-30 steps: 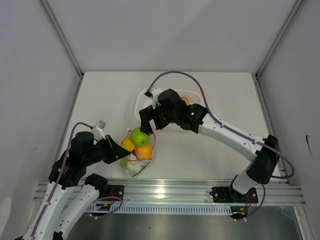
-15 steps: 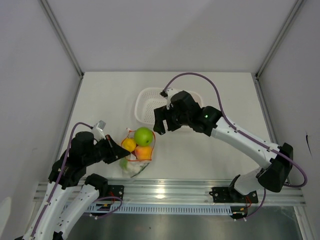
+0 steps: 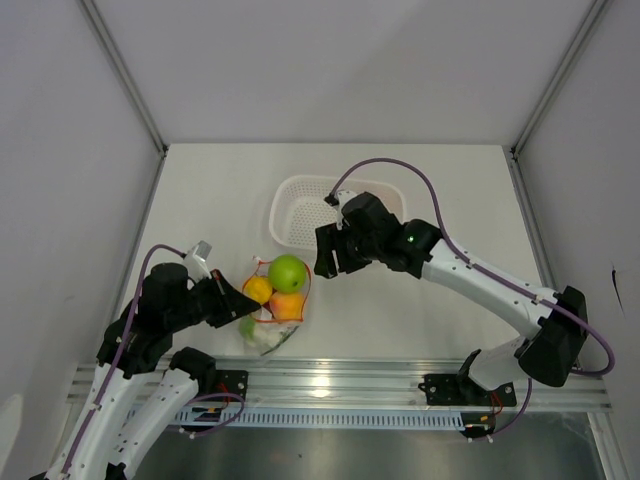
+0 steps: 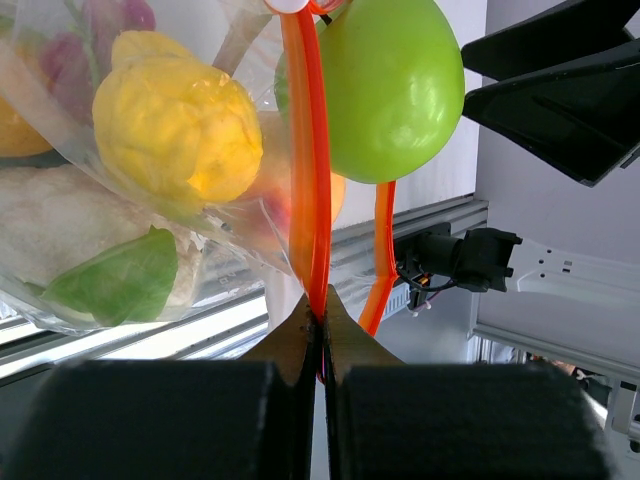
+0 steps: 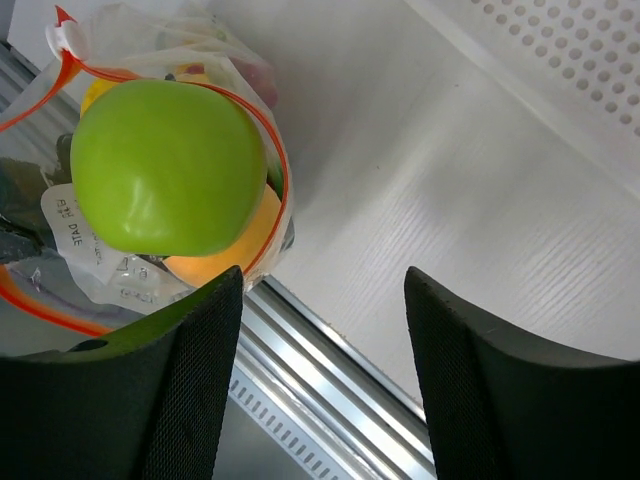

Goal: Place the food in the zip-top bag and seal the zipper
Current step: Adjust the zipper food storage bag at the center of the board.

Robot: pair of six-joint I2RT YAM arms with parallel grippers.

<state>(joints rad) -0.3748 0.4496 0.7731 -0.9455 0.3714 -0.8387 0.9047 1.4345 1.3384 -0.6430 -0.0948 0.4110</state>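
Note:
The clear zip-top bag point(image 3: 270, 322) lies near the table's front, left of centre, its mouth open. A green apple point(image 3: 288, 272) sits in the mouth on top of an orange point(image 3: 288, 306) and a yellow lemon point(image 3: 257, 289); white cauliflower and green leaves show lower in the bag. My left gripper point(image 3: 250, 301) is shut on the red-orange zipper point(image 4: 305, 180) at the bag's near edge. The apple point(image 4: 392, 85) and lemon point(image 4: 175, 125) show in the left wrist view. My right gripper point(image 3: 328, 250) is open and empty, just right of the apple point(image 5: 168, 165).
A white perforated basket point(image 3: 296, 203) stands behind the bag, partly under the right arm; its corner shows in the right wrist view point(image 5: 560, 60). An aluminium rail point(image 3: 340, 385) runs along the table's front edge.
The green apple has been let go into the bag's mouth. My right gripper has drawn back to the right, away from the bag. The left gripper has not moved.

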